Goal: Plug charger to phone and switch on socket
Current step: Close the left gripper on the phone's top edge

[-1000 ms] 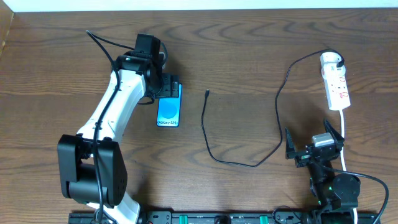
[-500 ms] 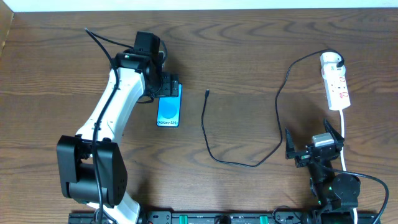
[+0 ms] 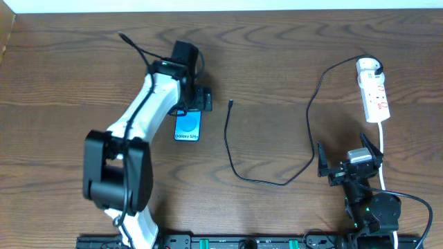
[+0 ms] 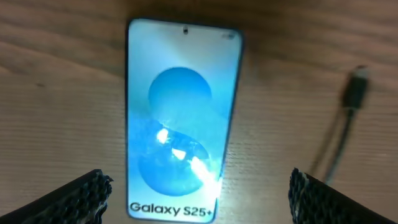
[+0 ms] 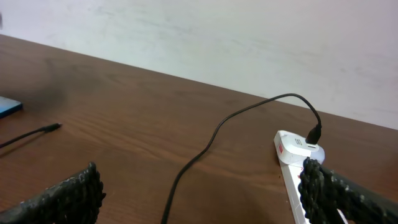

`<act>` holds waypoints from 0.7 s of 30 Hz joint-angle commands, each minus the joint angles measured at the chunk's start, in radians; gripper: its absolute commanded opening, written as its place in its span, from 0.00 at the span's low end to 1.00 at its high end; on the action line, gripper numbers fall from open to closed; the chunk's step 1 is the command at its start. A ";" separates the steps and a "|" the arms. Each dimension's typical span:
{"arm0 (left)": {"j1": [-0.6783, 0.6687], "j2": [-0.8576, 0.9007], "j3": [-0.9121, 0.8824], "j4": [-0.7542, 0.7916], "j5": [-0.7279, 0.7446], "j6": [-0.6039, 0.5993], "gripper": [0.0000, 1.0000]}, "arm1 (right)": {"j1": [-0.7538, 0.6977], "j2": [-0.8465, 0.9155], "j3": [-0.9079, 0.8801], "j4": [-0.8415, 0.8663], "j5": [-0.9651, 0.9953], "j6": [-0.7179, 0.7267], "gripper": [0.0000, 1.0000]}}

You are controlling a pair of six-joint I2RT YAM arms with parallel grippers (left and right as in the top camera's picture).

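The phone (image 3: 187, 126) lies flat on the table, blue screen up, "Galaxy" text at its near end; the left wrist view shows it close below (image 4: 180, 118). My left gripper (image 3: 196, 101) is open over the phone's far end, its fingertips (image 4: 199, 193) wide apart either side of it. The charger cable (image 3: 239, 166) runs from its plug tip (image 3: 230, 104), right of the phone, to the white adapter (image 3: 369, 67) plugged into the socket (image 3: 374, 95). The tip also shows in the left wrist view (image 4: 356, 90). My right gripper (image 3: 349, 163) is open and empty, near the socket's cord.
The wall edge lies along the far side of the table. The socket's white cord (image 3: 383, 155) runs down past my right arm's base (image 3: 372, 211). My left arm (image 3: 142, 124) slants across the left half of the table.
My left arm has swung right, and its gripper has shifted right along the phone's far end, closer to the plug tip. The phone, cable and right arm have not moved.
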 commanded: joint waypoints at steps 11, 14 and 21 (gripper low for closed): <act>-0.001 0.133 -0.013 0.030 -0.068 -0.029 0.93 | 0.006 -0.005 -0.002 -0.002 0.008 0.018 0.99; -0.001 0.147 -0.013 0.039 -0.068 -0.029 0.93 | 0.006 -0.005 -0.002 -0.002 0.008 0.018 0.99; -0.001 0.163 -0.013 0.052 -0.063 -0.025 0.93 | 0.006 -0.005 -0.002 -0.002 0.008 0.018 0.99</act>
